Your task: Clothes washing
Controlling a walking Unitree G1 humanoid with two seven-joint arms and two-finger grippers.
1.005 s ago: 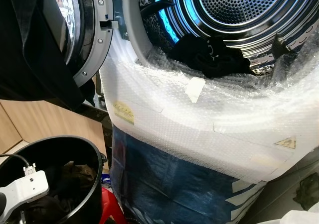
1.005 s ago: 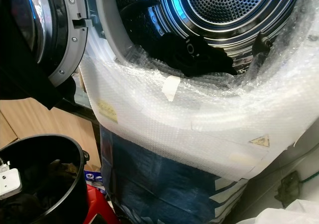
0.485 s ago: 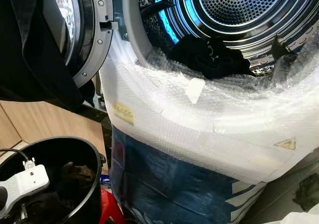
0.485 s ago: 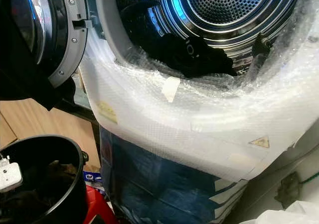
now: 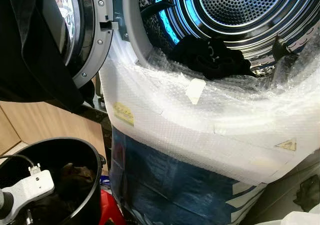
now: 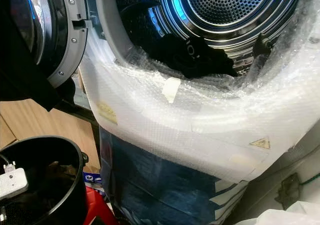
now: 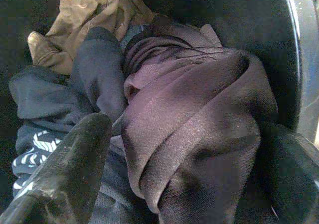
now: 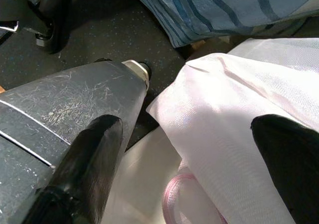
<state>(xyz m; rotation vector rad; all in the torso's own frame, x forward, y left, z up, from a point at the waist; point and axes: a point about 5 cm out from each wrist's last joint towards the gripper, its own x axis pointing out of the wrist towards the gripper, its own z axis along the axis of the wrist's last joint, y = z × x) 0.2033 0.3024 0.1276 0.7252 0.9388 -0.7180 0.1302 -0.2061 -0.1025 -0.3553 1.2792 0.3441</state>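
The left claw (image 7: 174, 149) has sunk a little deeper into the black bucket (image 5: 85, 150), fingers spread around a crumpled maroon garment (image 7: 199, 129); the right claw (image 8: 199, 149) hangs open.

Left gripper (image 7: 184, 174) lowered, fingers (image 7: 70, 169) spread; right gripper (image 8: 194, 169) spread, hanging.
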